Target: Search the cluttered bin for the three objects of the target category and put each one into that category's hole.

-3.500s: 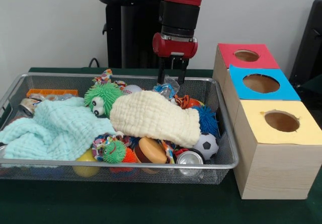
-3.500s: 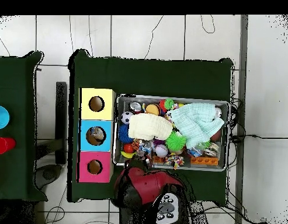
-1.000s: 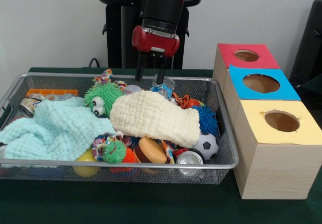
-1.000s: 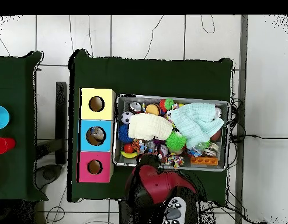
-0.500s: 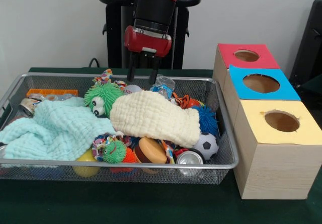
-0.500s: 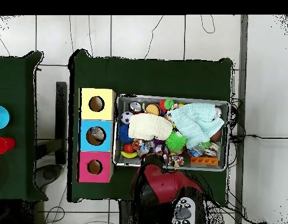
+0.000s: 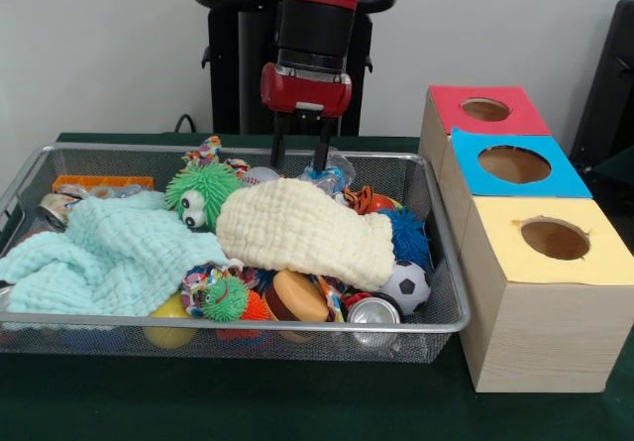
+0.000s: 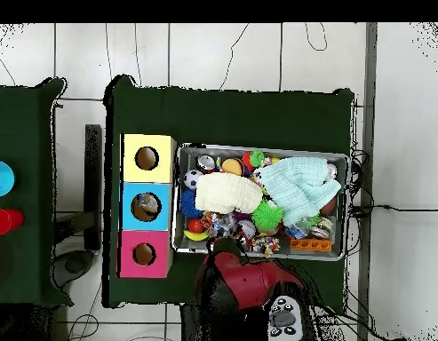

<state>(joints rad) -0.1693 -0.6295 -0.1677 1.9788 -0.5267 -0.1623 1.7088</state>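
- Since half a second ago the hand [image 7: 301,157] has been shifting toward 3 o'clock in the front view, and it is now hanging over the far rim of the bin [image 7: 441,314], its two dark fingers [image 7: 278,151] standing apart with nothing between them.
- Just below the fingertips, one clear bottle [image 7: 330,172] is lying at the bin's far side: see-through, crinkled, with bluish bits, partly tucked behind the cream cloth [image 7: 302,229].
- Other bottles are not making themselves out among the clutter; the mint cloth [image 7: 104,253] is covering the 9 o'clock half.
- At 3 o'clock of the bin, the hole [image 7: 513,165] is sitting in the blue panel, between the red box [image 7: 485,109] and the yellow box [image 7: 555,239], all on the dark green surface [image 7: 297,401].
- Overhead, something pale is showing inside the hole [image 8: 146,207]; what it is I cannot tell.
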